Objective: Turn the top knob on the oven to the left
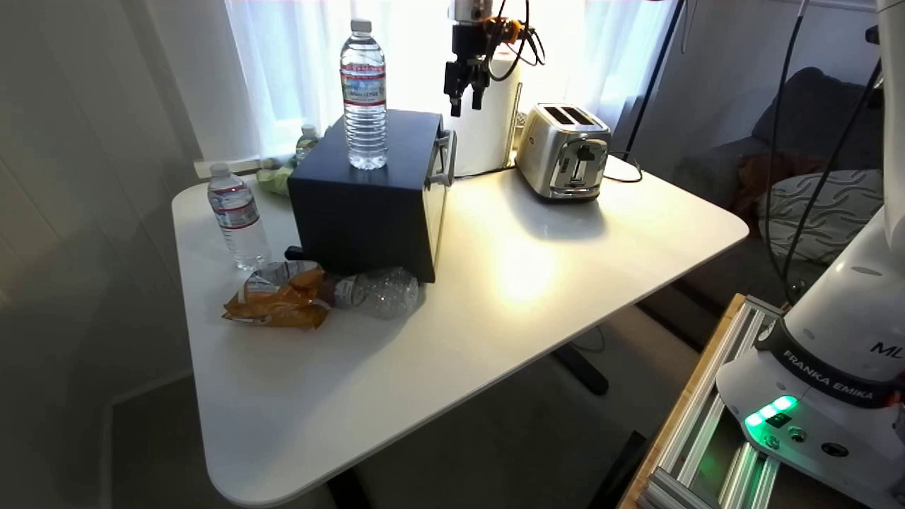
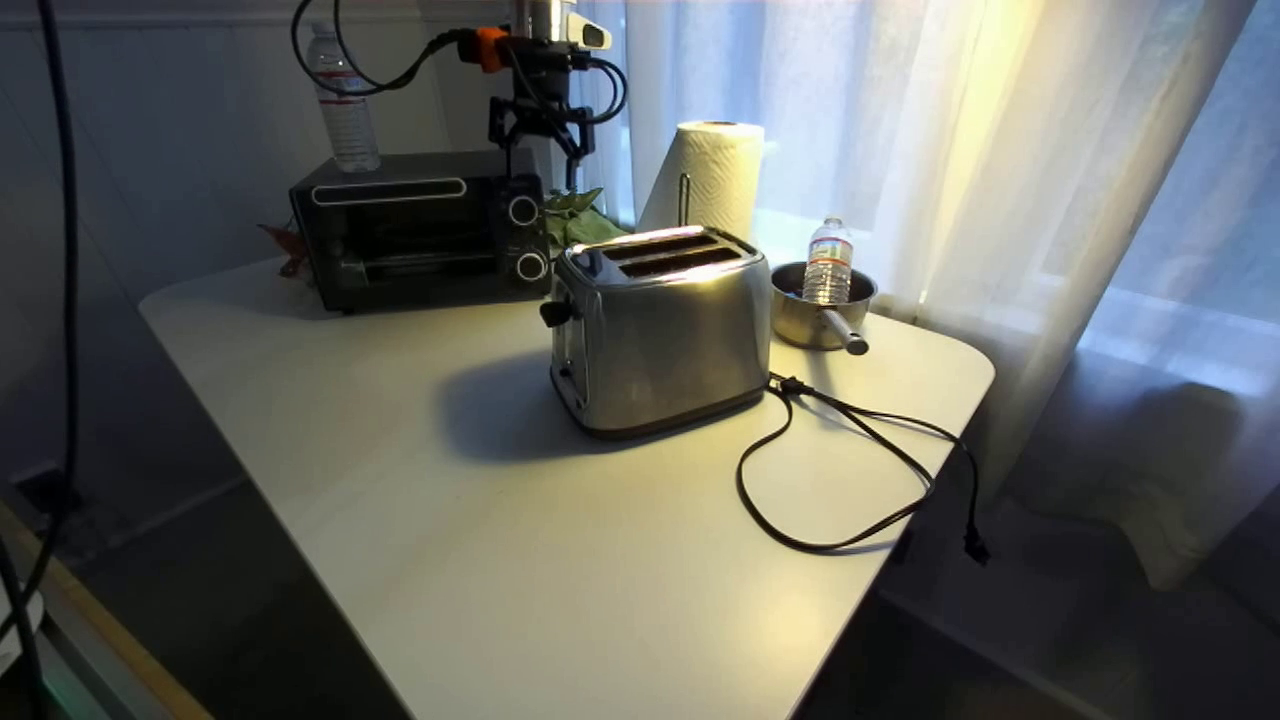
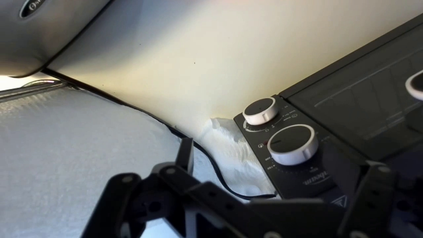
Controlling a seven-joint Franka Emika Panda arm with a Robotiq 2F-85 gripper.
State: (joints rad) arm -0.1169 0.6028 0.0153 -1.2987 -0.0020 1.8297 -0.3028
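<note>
Table (image 1: 368,403): oven (image 1: 353,226), toaster (image 2: 680,345), perhaps greens (image 2: 580,222)

The black, box-shaped toaster oven (image 1: 364,215) stands upright on the white worktop (image 2: 560,560), its glass door (image 2: 405,240) closed. On the dark panel (image 2: 520,239) beside it, the top knob (image 3: 292,144) has a black face and silvery rim, its pointer line facing a small red mark (image 3: 265,143).

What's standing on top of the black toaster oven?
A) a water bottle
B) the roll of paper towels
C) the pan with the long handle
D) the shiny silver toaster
A: both exterior views show a clear plastic water bottle standing on the flat top of the black toaster oven.
</note>
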